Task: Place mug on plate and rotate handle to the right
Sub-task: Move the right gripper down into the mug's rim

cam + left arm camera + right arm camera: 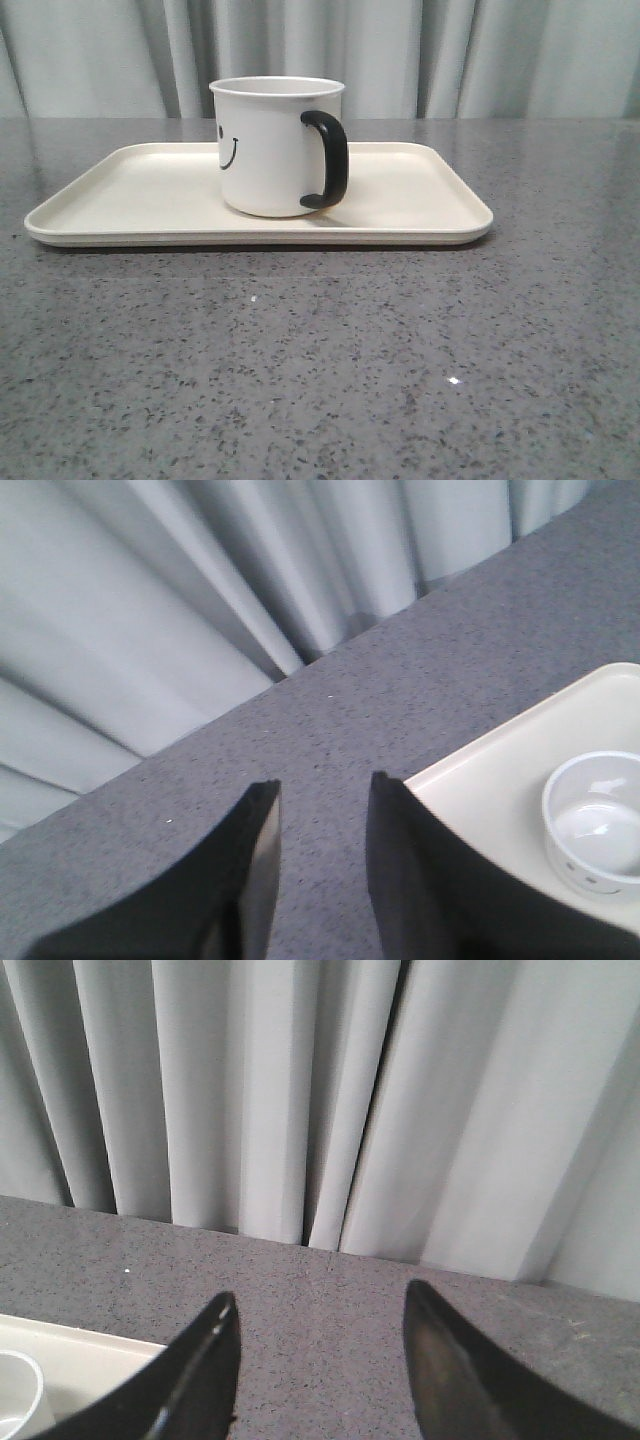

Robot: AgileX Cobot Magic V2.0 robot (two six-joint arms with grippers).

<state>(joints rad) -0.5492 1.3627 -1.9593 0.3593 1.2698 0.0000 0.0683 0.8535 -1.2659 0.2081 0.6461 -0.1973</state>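
White enamel mug (268,150) stood upright on the cream plate (120,190), its black handle (330,158) pointing right. Both the left pincer (322,825) and the right pincer (320,1345) hung open and empty, off the plate's ends.

tbl (320,380): grey speckled stone-look top | curtain (480,55): pale grey, pleated, hangs behind tbl's far edge

The left pincer (322,865) is seen with its jaws parted and empty above the grey worktop (400,690). Beside it, the mug (594,825) is stood on the plate (490,790).
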